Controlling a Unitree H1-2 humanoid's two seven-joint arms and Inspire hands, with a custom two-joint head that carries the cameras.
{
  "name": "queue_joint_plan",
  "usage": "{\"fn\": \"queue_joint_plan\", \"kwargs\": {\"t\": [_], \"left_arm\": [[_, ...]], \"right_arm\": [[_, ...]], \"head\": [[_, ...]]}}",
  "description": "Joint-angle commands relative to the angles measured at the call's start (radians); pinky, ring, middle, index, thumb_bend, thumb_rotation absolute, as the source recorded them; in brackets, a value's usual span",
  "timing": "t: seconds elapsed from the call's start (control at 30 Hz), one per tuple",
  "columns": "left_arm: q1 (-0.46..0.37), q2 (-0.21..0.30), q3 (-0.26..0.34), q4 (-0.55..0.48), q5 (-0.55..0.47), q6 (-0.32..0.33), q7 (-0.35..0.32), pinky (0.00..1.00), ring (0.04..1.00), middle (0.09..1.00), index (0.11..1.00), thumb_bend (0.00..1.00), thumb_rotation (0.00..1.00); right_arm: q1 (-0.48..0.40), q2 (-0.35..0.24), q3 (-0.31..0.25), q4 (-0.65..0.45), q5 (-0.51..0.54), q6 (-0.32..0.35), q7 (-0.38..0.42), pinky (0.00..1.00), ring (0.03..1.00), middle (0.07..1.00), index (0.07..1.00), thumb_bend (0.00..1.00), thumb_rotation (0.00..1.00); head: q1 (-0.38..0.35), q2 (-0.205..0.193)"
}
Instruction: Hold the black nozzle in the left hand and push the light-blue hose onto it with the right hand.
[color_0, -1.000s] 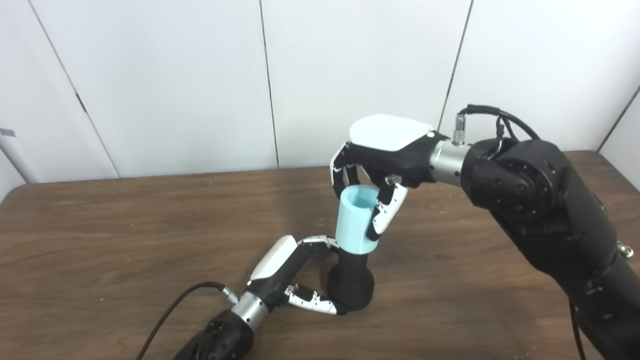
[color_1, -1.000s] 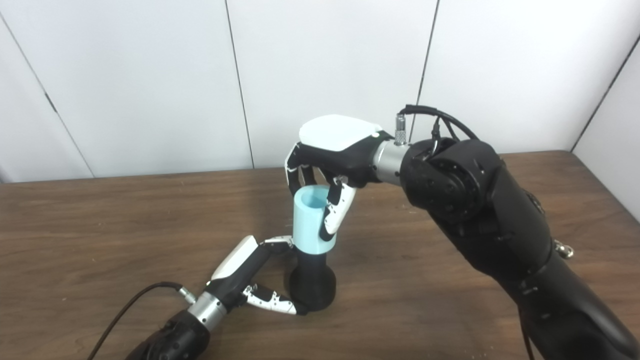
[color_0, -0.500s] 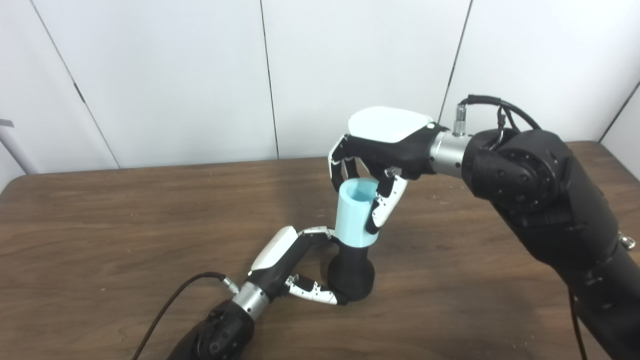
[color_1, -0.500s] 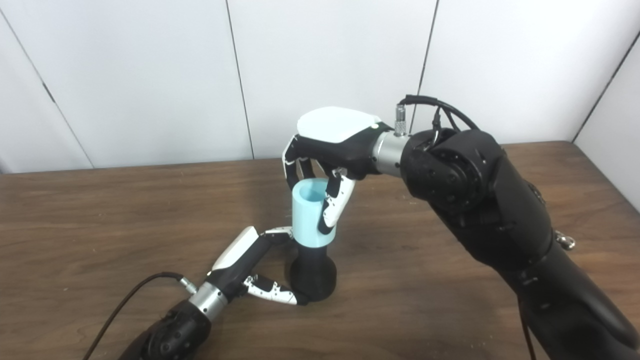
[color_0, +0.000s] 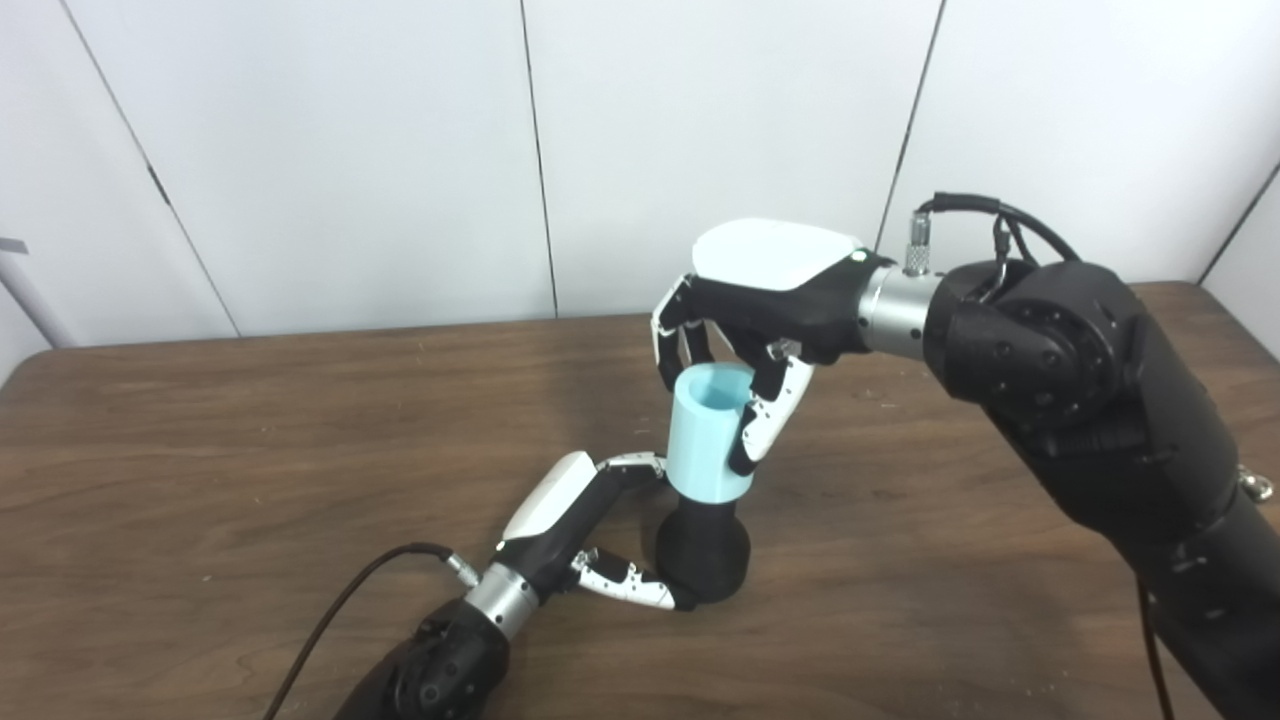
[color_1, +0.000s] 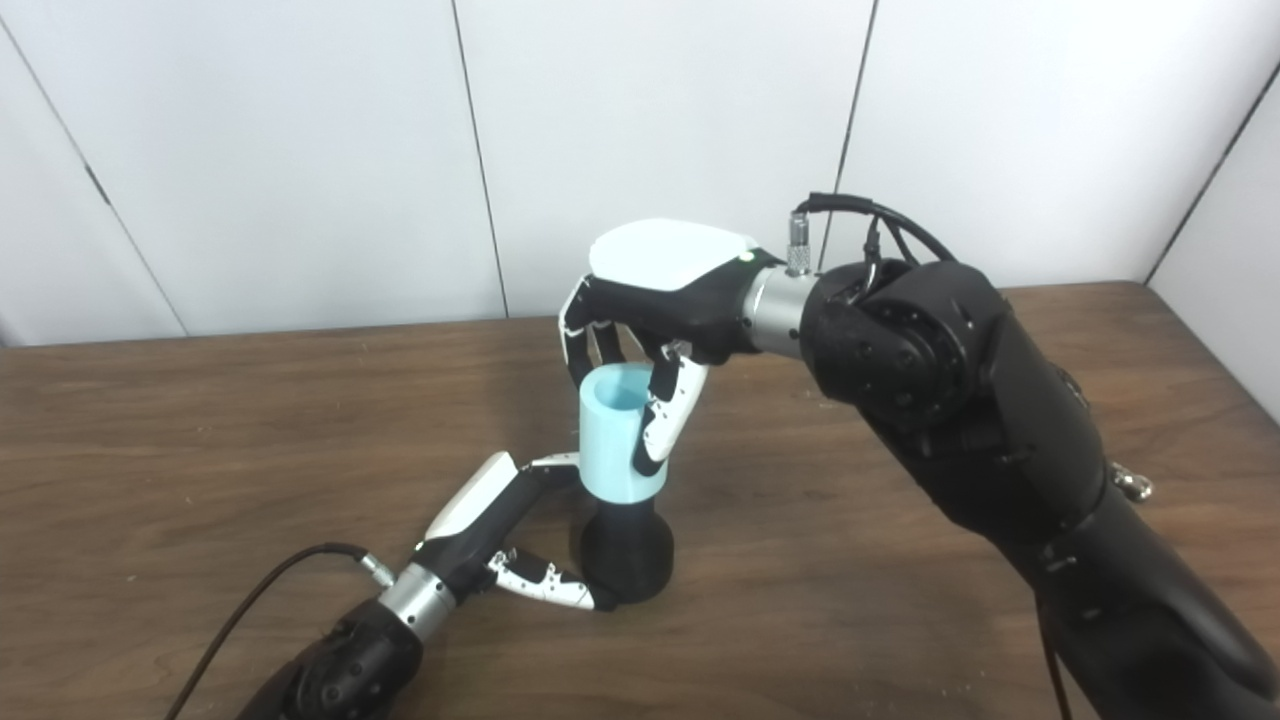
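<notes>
Table: a brown wood-grain table (color_0: 200, 480) is seen across the whole width, backed by white wall panels.
Cable: a black cable (color_0: 340, 625) is laid on the table beside the left forearm and is plugged in at the wrist.
Left hand: the left hand (color_0: 575, 530) is brought in from the bottom left, low over the table; its fingers and thumb are curled around the base of the black nozzle, which is clasped between them.
Black nozzle: the black nozzle (color_0: 703, 550) is stood upright with its bulbous base on the table, near the middle; its upper part is hidden inside the hose.
Light-blue hose: the light-blue hose (color_0: 705, 440) is seated upright over the top of the nozzle, its open end turned upward.
Right hand: the right hand (color_0: 765, 310) is held above the hose from the right, palm down; the hose is clamped near its upper end between the fingers behind it and the thumb in front.
</notes>
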Motion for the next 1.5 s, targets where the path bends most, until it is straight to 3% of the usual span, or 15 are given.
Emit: {"fn": "queue_joint_plan", "kwargs": {"t": [0.0, 0.37, 0.7, 0.87, 1.1, 1.47], "left_arm": [[0.062, 0.023, -0.049, 0.055, 0.058, 0.099, -0.106, 0.88, 0.855, 0.758, 0.484, 0.52, 0.07], [0.062, 0.026, -0.05, 0.055, 0.057, 0.098, -0.107, 0.88, 0.855, 0.757, 0.484, 0.52, 0.07], [0.062, 0.028, -0.049, 0.046, 0.057, 0.103, -0.112, 0.88, 0.855, 0.757, 0.484, 0.52, 0.07], [0.065, 0.03, -0.049, 0.04, 0.054, 0.107, -0.114, 0.88, 0.855, 0.757, 0.484, 0.52, 0.07], [0.064, 0.028, -0.048, 0.041, 0.05, 0.108, -0.115, 0.88, 0.855, 0.757, 0.484, 0.52, 0.07], [0.065, 0.03, -0.049, 0.035, 0.053, 0.113, -0.117, 0.87, 0.855, 0.757, 0.484, 0.52, 0.07]], "right_arm": [[-0.033, -0.008, -0.01, -0.023, 0.006, 0.0, -0.007, 0.2, 0.282, 0.4, 0.513, 0.52, 0.0], [0.0, -0.008, 0.004, -0.038, -0.014, -0.013, -0.014, 0.2, 0.281, 0.4, 0.513, 0.52, 0.0], [0.018, -0.024, 0.025, -0.058, -0.139, -0.11, -0.036, 0.2, 0.287, 0.404, 0.507, 0.52, 0.0], [0.028, -0.019, 0.016, -0.062, -0.163, -0.137, -0.037, 0.27, 0.355, 0.446, 0.505, 0.53, 0.0], [0.051, -0.005, 0.004, -0.069, -0.167, -0.161, -0.049, 0.32, 0.389, 0.455, 0.502, 0.53, 0.0], [0.087, 0.015, -0.021, -0.069, -0.139, -0.177, -0.069, 0.31, 0.377, 0.444, 0.507, 0.53, 0.0]], "head": [[-0.001, 0.004], [-0.003, 0.006], [-0.002, 0.008], [-0.003, 0.01], [-0.002, 0.01], [-0.001, 0.014]]}}
